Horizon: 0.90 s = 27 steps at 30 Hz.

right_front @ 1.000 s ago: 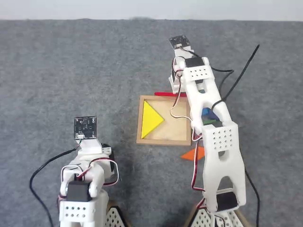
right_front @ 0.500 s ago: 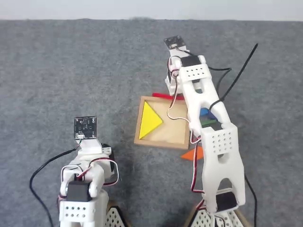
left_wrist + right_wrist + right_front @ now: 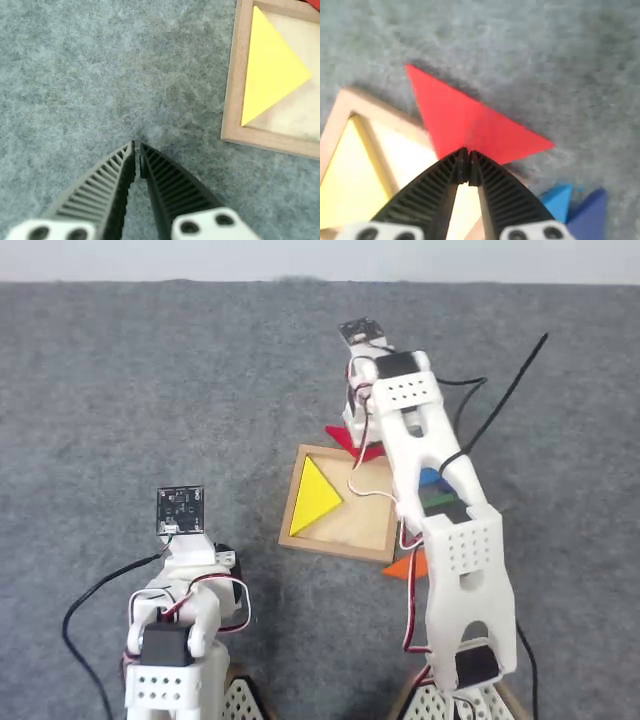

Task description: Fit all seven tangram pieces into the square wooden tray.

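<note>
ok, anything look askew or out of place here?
Yes. The wooden tray sits skewed, not square to the arms. The red triangle lies across its far rim, partly on the mat, with the right gripper shut at its edge.

Under me lies a surface (image 3: 150, 370) covered in grey, felt-like fabric, its nap mottled with lighter and darker flecks. The fabric runs up to the far edge, where I see a pale strip (image 3: 320, 260), plain and whitish. Whether that is wall or bare board, I cannot tell. The light is soft and even, and shadows on the fabric are faint and short.
</note>
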Each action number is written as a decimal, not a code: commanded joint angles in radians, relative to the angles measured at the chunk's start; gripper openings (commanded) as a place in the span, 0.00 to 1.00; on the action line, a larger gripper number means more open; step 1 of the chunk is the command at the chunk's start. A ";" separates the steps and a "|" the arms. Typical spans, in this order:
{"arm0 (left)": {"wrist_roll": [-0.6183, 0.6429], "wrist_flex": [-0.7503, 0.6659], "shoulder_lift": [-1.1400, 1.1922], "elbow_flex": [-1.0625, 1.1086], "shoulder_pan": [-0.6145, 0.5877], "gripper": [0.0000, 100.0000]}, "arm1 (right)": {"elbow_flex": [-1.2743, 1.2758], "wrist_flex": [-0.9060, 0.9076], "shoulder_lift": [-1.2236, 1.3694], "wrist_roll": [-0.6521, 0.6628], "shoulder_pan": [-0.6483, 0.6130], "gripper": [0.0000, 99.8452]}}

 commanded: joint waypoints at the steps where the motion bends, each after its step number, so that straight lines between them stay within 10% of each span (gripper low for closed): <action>1: -0.015 0.005 -0.020 -0.013 -0.006 0.01 | 0.084 -0.031 -0.101 0.003 -0.051 0.01; 27: -0.015 0.005 -0.020 -0.013 -0.006 0.01 | 0.918 -0.397 -0.782 0.003 -0.148 0.01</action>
